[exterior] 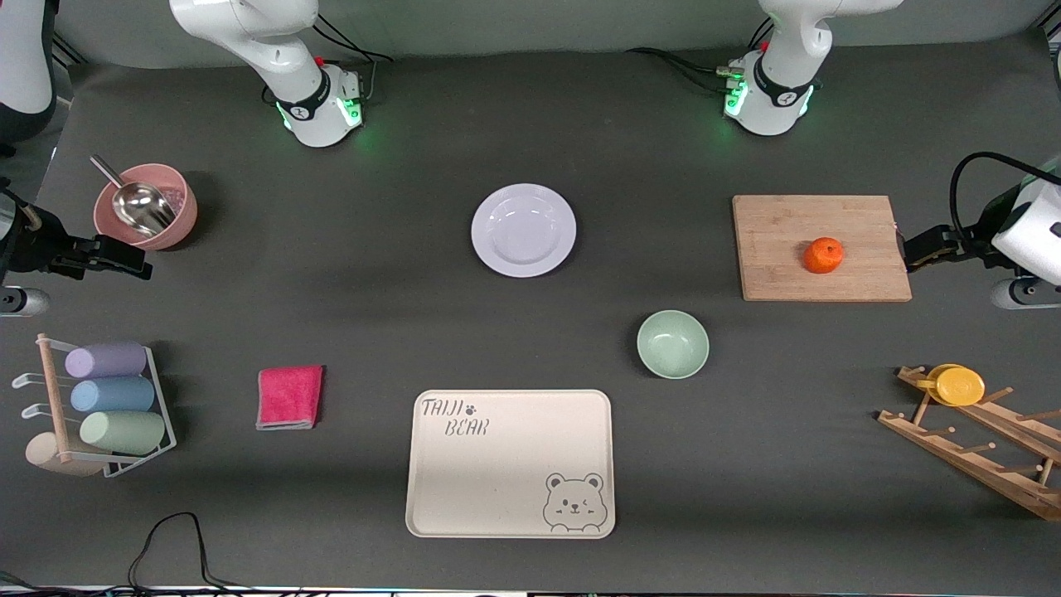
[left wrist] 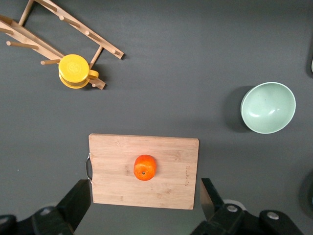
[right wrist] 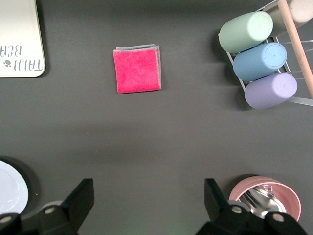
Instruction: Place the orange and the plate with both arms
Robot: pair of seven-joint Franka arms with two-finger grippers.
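The orange (exterior: 823, 254) lies on a wooden cutting board (exterior: 787, 224) toward the left arm's end of the table; it also shows in the left wrist view (left wrist: 145, 167). The pale lavender plate (exterior: 523, 230) lies flat at the table's middle, and its rim shows in the right wrist view (right wrist: 7, 188). My left gripper (exterior: 916, 250) (left wrist: 145, 210) hangs open and empty in the air over the board's edge. My right gripper (exterior: 124, 257) (right wrist: 148, 203) hangs open and empty over bare table beside a pink bowl.
A mint-green bowl (exterior: 672, 343) and a cream bear tray (exterior: 510, 463) lie nearer the camera than the plate. A pink cloth (exterior: 289, 397), a rack of cups (exterior: 99, 406) and the pink bowl with a scoop (exterior: 145, 206) are at the right arm's end. A wooden rack with a yellow mug (exterior: 961, 385) is at the left arm's end.
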